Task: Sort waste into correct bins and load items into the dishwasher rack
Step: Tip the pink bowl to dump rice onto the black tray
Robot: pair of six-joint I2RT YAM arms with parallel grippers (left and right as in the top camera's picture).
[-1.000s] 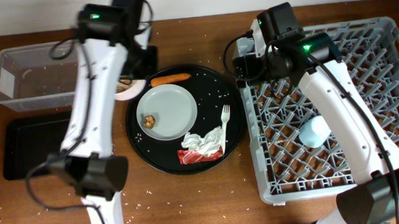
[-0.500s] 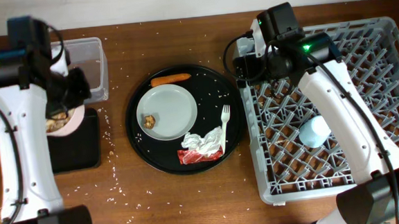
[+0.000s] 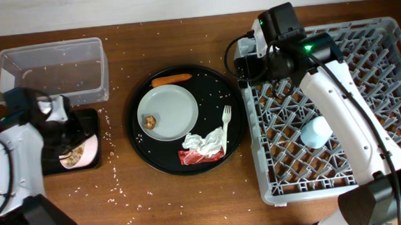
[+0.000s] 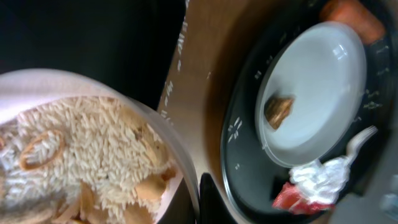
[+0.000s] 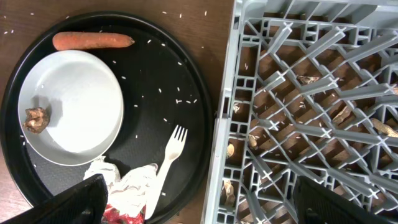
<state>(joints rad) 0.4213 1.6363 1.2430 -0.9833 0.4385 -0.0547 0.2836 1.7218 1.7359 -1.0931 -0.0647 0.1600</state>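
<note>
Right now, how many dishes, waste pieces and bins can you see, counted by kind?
Dishes: 4 (plate, bowl, cup, fork)
Waste pieces, loose rice aside: 4 (carrot, napkin, wrapper, food lump)
Bins: 2 (clear tub, black tray)
Total: 10

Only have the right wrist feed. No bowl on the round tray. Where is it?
Observer: The left gripper holds the bowl over the shallow black tray, left of the round tray.
Operator: Emptied?
Observer: No. The left wrist view shows rice and food scraps inside.
Operator: And the cup?
Observer: The blue cup sits in the rack, outside your frame.
</note>
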